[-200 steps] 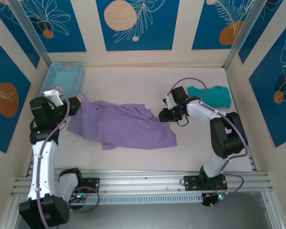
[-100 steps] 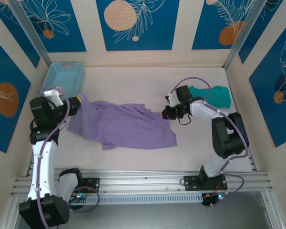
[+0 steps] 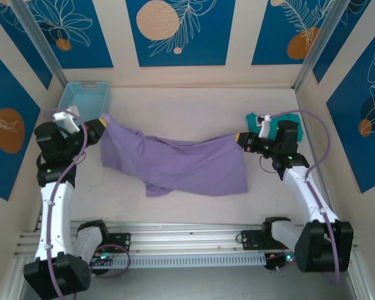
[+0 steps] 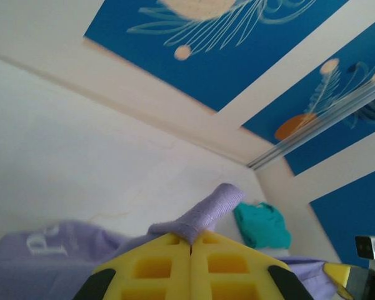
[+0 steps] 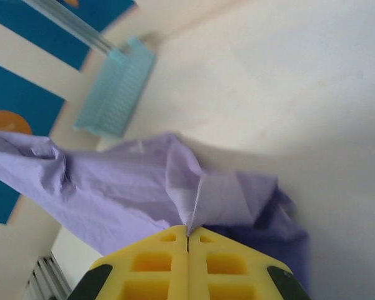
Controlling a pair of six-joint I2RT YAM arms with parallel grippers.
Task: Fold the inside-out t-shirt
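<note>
You hold the lavender t-shirt [image 3: 181,164] stretched between the tools. The left gripper [image 3: 100,125] and right gripper [image 3: 240,139] each pinch one end, so its long axis runs gripper to gripper.

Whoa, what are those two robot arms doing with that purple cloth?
They are handling a lavender t-shirt meant for folding. The left fingers pinch one end near the light blue basket, the right fingers pinch the other end near a teal garment. The shirt stretches between them, not yet folded.
</note>
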